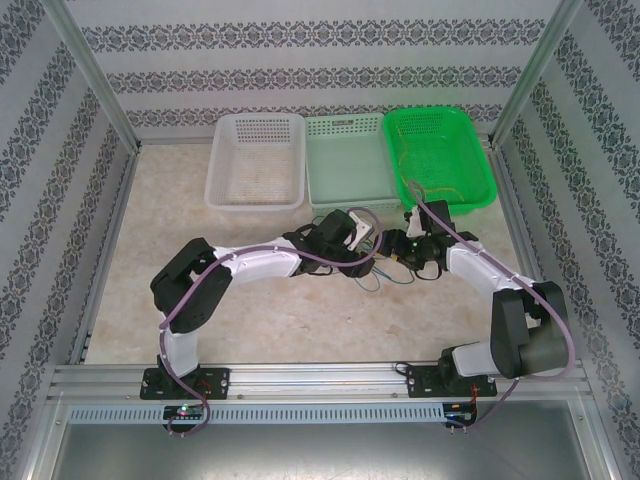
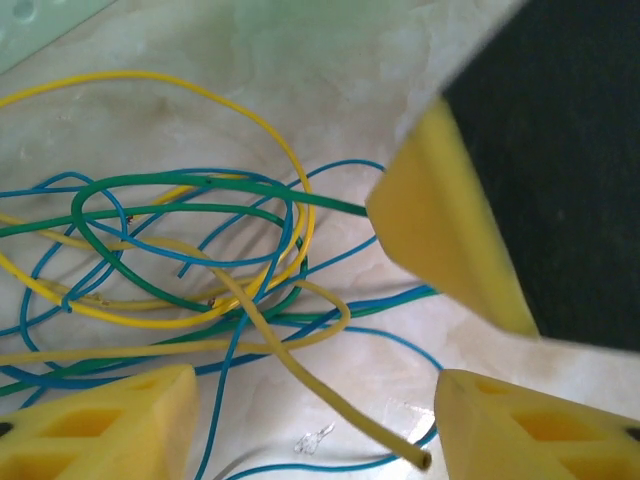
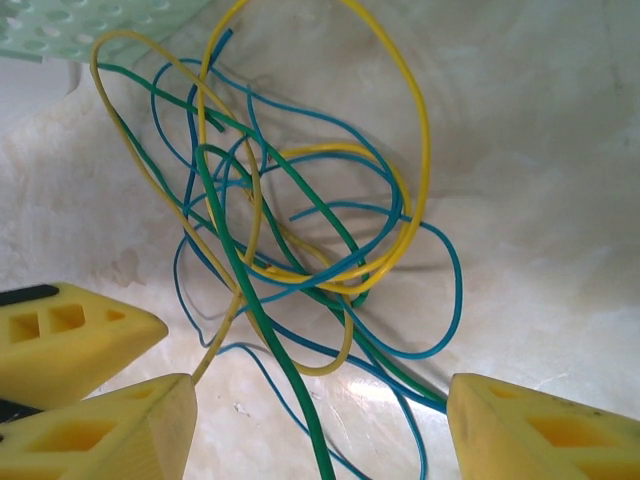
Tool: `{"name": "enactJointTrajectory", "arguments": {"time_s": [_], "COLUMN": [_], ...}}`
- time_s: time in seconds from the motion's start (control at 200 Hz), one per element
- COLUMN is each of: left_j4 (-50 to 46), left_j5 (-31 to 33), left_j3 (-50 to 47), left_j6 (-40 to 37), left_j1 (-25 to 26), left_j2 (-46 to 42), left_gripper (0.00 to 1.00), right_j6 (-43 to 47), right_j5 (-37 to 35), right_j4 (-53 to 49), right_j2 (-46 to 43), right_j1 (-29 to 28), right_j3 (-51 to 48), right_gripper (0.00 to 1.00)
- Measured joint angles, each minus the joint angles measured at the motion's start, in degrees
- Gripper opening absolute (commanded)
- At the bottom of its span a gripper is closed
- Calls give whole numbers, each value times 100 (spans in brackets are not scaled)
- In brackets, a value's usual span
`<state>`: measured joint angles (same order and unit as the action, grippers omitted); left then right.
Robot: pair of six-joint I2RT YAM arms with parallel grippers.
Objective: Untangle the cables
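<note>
I am hovering low over the pale table [image 1: 260, 310], my left gripper [image 2: 315, 405] and right gripper [image 3: 320, 405] facing each other, both standing open and gripping nothing, while the yellow, blue and green cables [image 3: 300, 272] are lying tangled between them.
</note>
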<state>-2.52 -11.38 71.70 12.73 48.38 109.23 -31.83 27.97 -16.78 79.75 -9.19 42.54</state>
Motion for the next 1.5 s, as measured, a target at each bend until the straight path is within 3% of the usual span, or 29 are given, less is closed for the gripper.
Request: {"name": "enactJointTrajectory", "arguments": {"time_s": [0.08,0.18,0.46,0.56,0.829,1.149,1.504], "left_j4": [46,83,155,157,149,-114,-146], "left_j5": [46,114,304,382,739,1425,1746], "left_j3": [33,44,-247,-341,-566,-1272,-1401], "left_j6": [28,17,13,11,-37,-72,-46], "left_j1": [0,0,0,0,-2,-146,-313], "left_j2": [17,20,-133,-223,-514,-953,-1276], "left_gripper": [27,14,10,9,9,9,12], "right_j6": [-46,-118,-315,-409,-516,-535,-560], "right_j5": [81,201,605,726,837,903,754], "right_j4": [48,153,446,542,540,304,291], "right_j2": [0,2,179,208,-313,-1740,-2275], "right_j1": [7,7,4,4,4,22,310], "right_j3": [-42,-46,-46,-46,59,1392,1700], "right_gripper": [57,46,16,0,0,0,0]}}
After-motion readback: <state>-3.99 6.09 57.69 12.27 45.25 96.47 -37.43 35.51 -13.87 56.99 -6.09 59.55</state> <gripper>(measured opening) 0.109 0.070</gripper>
